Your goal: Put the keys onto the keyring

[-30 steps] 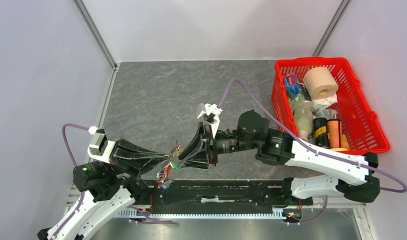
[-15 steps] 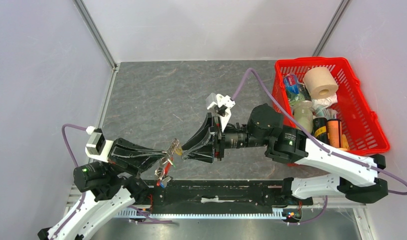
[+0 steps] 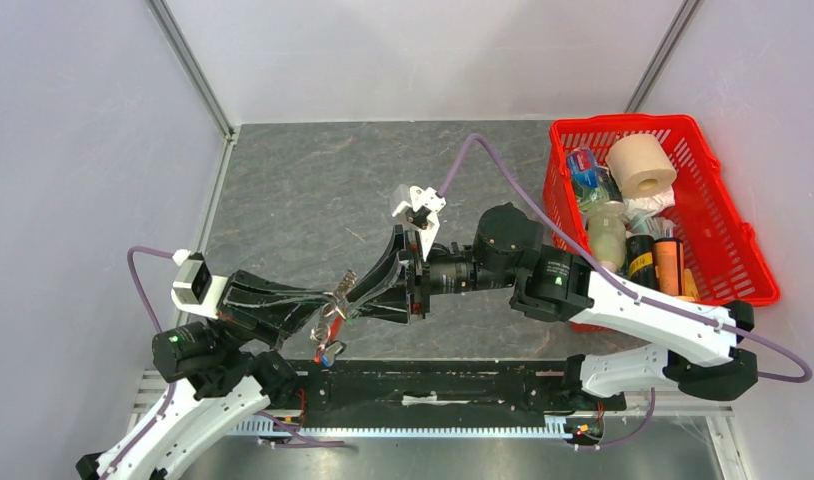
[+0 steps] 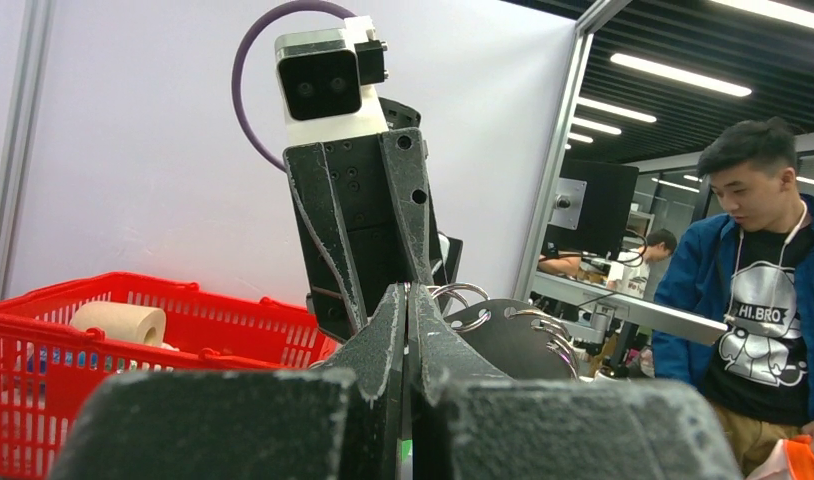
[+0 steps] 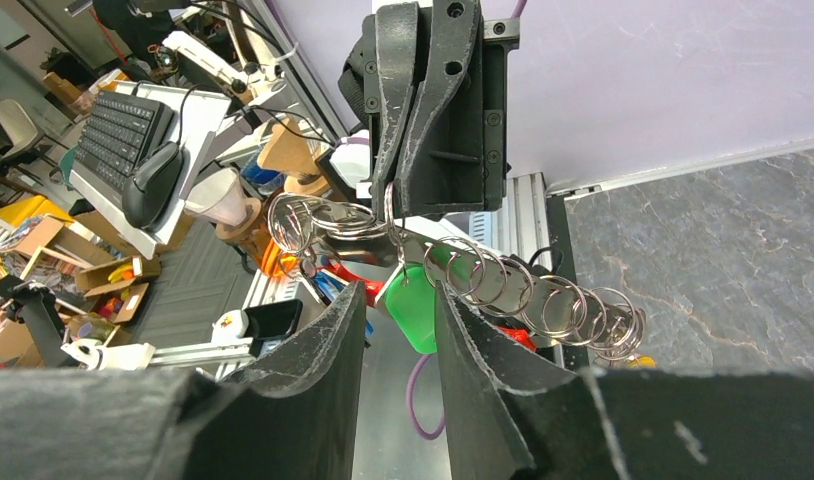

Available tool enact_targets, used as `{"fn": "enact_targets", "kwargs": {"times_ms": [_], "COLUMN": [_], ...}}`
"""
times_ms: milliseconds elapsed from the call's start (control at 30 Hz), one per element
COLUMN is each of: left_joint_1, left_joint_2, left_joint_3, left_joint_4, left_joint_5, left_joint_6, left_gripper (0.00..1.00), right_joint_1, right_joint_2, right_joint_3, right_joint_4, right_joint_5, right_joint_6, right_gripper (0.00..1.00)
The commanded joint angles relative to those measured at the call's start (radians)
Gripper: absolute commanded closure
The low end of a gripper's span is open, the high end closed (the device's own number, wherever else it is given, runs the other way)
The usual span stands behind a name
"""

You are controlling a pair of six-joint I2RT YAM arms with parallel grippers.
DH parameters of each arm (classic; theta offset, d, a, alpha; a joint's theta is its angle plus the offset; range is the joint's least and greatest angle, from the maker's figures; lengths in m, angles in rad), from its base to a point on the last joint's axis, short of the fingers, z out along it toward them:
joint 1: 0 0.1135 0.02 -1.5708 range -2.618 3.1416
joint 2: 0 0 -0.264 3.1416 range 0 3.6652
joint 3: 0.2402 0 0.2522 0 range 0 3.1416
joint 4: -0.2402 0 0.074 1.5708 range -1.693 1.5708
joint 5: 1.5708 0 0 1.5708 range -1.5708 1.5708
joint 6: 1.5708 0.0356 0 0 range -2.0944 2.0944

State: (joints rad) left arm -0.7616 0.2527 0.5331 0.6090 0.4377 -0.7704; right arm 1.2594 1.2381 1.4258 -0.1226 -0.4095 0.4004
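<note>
My left gripper [image 3: 335,298] is shut on the keyring [image 5: 388,222] and holds the bunch in the air above the table's near edge. A flat metal strip [image 5: 503,290] with several silver rings sticks out from it. A green key head [image 5: 415,308], the red fob [image 3: 329,343] and a blue key head [image 3: 328,358] hang below. My right gripper [image 5: 398,292] is open. Its fingers face the left gripper, one on each side of the green key head, not touching it. In the left wrist view the shut fingers [image 4: 408,310] hide the grip, and rings [image 4: 543,335] show to their right.
A red plastic basket [image 3: 753,255] stands at the right side of the table, holding a toilet roll [image 3: 641,165], bottles and cans. It also shows in the left wrist view [image 4: 43,320]. Grey walls enclose the dark stone-patterned table [image 3: 313,190].
My right gripper drew back to the right, then came in again to the left, close up to the bunch. My left gripper with the bunch shifted slightly farther from the near edge.
</note>
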Motion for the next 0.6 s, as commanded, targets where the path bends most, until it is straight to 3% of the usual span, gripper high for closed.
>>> {"fn": "enact_targets", "kwargs": {"times_ms": [0, 567], "left_joint_1": [0.001, 0.001], "left_joint_2": [0.017, 0.035], "left_joint_3": [0.002, -0.013], "left_joint_4": [0.085, 0.126], "left_joint_5": [-0.042, -0.044], "left_joint_6": [-0.039, -0.056], "left_gripper": [0.98, 0.98], "right_joint_1": [0.005, 0.005], "right_joint_2": [0.004, 0.044], "right_joint_3": [0.052, 0.084], "right_joint_4": [0.07, 0.069], "right_joint_5": [-0.014, -0.009], "right_joint_6": [-0.003, -0.037], "right_gripper": [0.62, 0.65]}}
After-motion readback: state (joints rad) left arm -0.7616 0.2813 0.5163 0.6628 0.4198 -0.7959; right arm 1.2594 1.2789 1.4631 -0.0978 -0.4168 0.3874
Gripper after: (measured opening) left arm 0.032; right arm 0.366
